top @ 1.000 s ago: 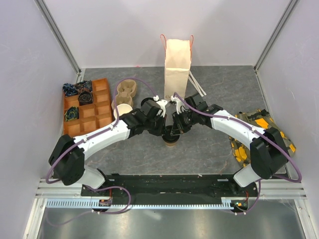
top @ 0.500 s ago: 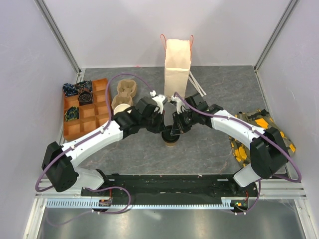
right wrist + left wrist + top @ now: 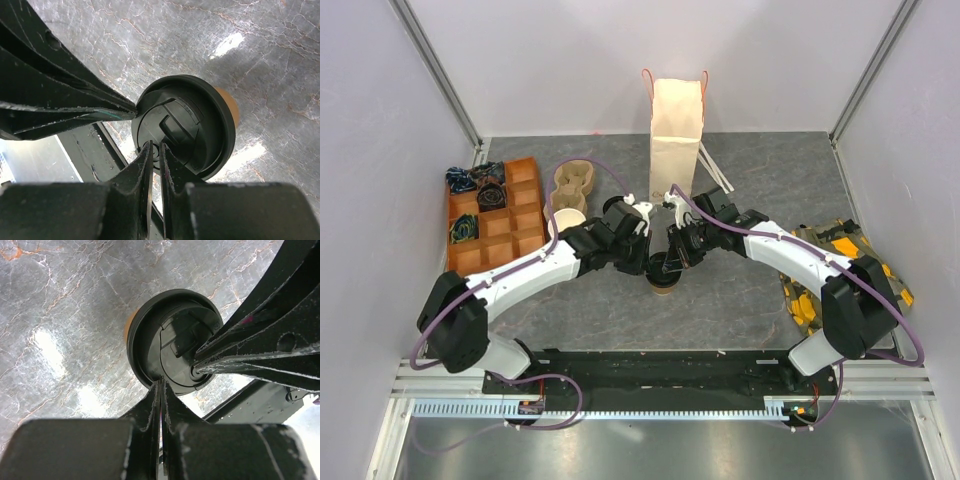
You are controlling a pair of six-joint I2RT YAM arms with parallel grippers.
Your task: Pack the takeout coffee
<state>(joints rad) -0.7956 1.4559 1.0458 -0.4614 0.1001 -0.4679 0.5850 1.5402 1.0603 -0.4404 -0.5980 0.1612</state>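
The takeout coffee (image 3: 662, 274), a tan-brown paper cup with a black lid, stands upright on the grey table at the centre. My left gripper (image 3: 651, 262) is shut, and its tips touch the lid's left edge. My right gripper (image 3: 672, 260) is shut, and its tips rest on the lid from the right. In the left wrist view the lid (image 3: 172, 335) fills the centre, with my left gripper (image 3: 161, 383) at its near rim and my right gripper (image 3: 196, 371) on top. In the right wrist view my right gripper (image 3: 155, 146) touches the lid (image 3: 200, 120).
A tan paper bag (image 3: 677, 125) with red handles stands upright behind the cup. An orange divided tray (image 3: 515, 215), a pulp cup carrier (image 3: 575, 180) and a stack of paper cups (image 3: 566, 218) are at the left. White sticks (image 3: 715, 172) and yellow-black packets (image 3: 835, 255) lie at the right.
My left arm swung its elbow outward and lifted half a second ago, then came back down. Its gripper is on the lid's edge again. The right arm and the cup have stayed put.
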